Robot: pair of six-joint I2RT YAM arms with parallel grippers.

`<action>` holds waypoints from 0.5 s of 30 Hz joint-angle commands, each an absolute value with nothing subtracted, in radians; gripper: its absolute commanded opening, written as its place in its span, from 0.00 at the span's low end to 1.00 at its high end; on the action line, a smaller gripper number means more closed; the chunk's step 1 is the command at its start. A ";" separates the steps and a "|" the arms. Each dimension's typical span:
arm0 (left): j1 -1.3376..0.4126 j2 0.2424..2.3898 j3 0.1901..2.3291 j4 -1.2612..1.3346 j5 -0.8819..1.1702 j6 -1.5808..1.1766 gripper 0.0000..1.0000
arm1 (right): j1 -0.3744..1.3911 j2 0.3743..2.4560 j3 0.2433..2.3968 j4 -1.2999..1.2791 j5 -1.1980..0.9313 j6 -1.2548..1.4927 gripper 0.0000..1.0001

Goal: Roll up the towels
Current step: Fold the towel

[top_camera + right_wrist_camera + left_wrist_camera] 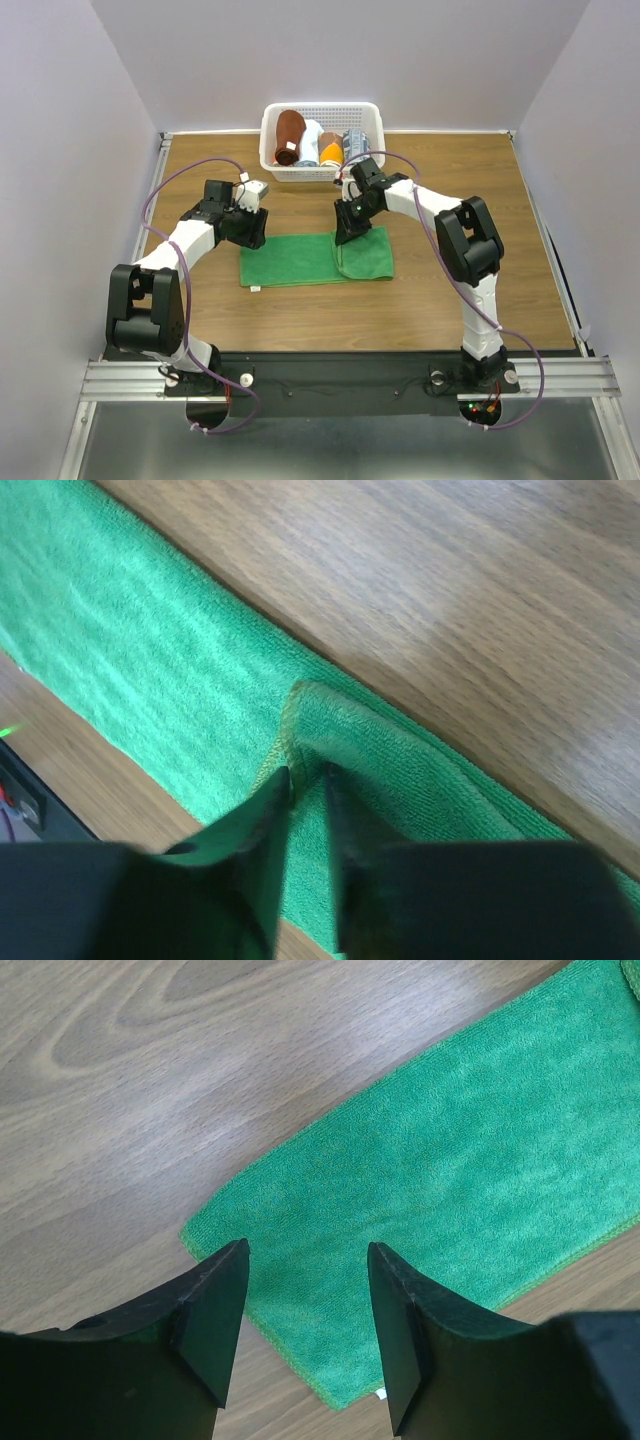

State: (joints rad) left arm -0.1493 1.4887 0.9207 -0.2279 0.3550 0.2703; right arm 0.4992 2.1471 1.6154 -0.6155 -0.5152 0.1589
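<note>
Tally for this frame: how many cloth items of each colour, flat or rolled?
Green towel, flat: 1
Brown roll: 1
White roll: 1
Orange roll: 1
Grey-patterned roll: 1
Total: 5

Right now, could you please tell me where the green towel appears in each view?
Top external: green towel lies flat at the centre of the frame.
Left wrist: the towel fills the centre and right.
Right wrist: the towel is a diagonal band, upper left to lower right.
Shared landmark: the wooden table bordering it.
</note>
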 commanded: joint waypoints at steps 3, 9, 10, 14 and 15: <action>-0.152 1.476 0.943 -0.207 0.362 0.259 0.62 | 0.515 2.143 1.669 -0.583 -0.517 0.164 0.01; -0.152 1.476 0.942 -0.206 0.364 0.262 0.62 | 0.543 2.123 1.678 -0.583 -0.629 0.181 0.01; -0.152 1.476 0.942 -0.206 0.364 0.261 0.62 | 0.548 2.123 1.677 -0.581 -0.647 0.181 0.00; -0.152 1.480 0.946 -0.207 0.362 0.259 0.62 | 0.560 2.152 1.667 -0.581 -0.644 0.184 0.04; -0.152 1.480 0.946 -0.207 0.361 0.259 0.62 | 0.560 2.169 1.666 -0.583 -0.628 0.183 0.09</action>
State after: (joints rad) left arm -0.1493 1.4891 0.9207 -0.2268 0.3550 0.2668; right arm 0.5426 2.1483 1.6356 -0.6136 -0.6060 0.1776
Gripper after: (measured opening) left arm 0.619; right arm 0.025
